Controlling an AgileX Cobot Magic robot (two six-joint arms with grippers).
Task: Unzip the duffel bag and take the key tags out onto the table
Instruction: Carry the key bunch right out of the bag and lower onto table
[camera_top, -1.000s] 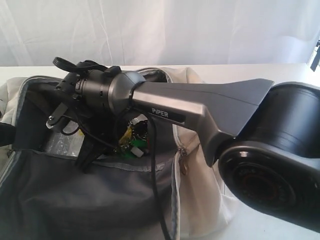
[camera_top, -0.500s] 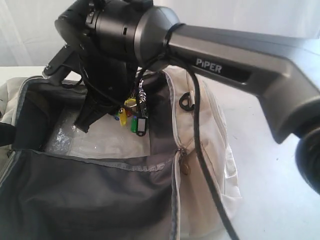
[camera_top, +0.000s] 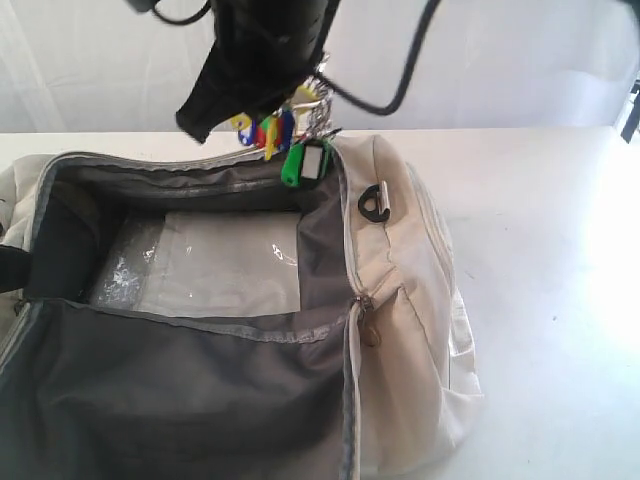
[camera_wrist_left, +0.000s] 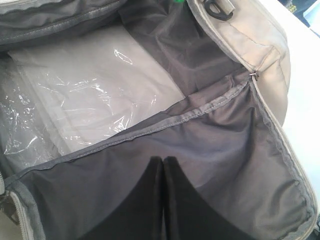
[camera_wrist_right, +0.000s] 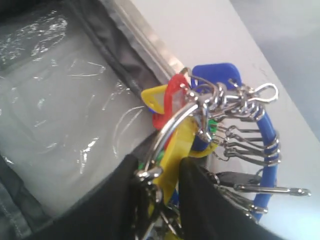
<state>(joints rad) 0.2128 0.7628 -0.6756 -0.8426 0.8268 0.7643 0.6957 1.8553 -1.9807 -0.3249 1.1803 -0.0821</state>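
Right end effector (camera_wrist_right: 157, 175) clamps tags (camera_wrist_right: 200, 125) above bag (camera_top: 400, 290) rim. Left end effector (camera_wrist_left: 163, 200), wrist view only: jaws together.

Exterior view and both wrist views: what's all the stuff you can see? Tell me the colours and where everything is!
bag: one, cream-beige with dark grey lining, lying unzipped and open on the table
key tags: one bunch, yellow, blue, green and red on metal rings, hanging above the bag's far rim
plastic sheet: one, clear, flat on the bag's bottom
strap ring: one, black, on the bag's outside near the tags
table: one, white, under the bag
curtain: one, white, behind the table
right pincer: one, black, shut on the key tags
left pincer: one, black, shut, holding nothing, over the grey lining
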